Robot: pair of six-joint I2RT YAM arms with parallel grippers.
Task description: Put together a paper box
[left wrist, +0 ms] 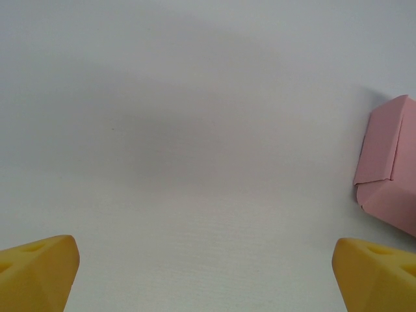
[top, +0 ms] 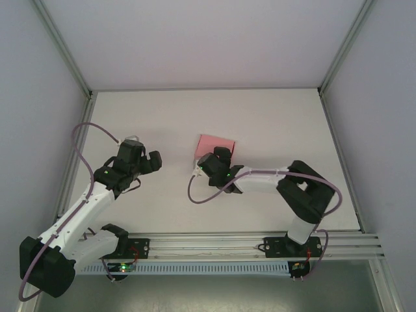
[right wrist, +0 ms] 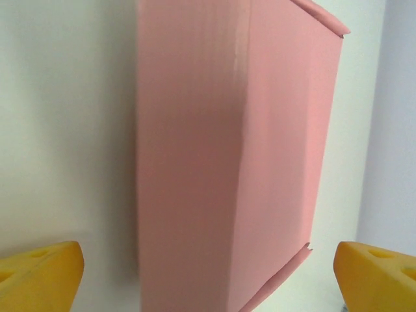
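Right fingers (right wrist: 40, 276) spread, paper box (right wrist: 221, 162) between

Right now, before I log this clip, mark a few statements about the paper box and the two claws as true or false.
1. The paper box is pink. True.
2. The left claw is shut on the box. False: it is open over bare table, apart from the box.
3. The right claw is open, and the box faces the gap between its fingers. True.
4. The box lies as a flat, unfolded sheet. False: it is folded up into a box shape.
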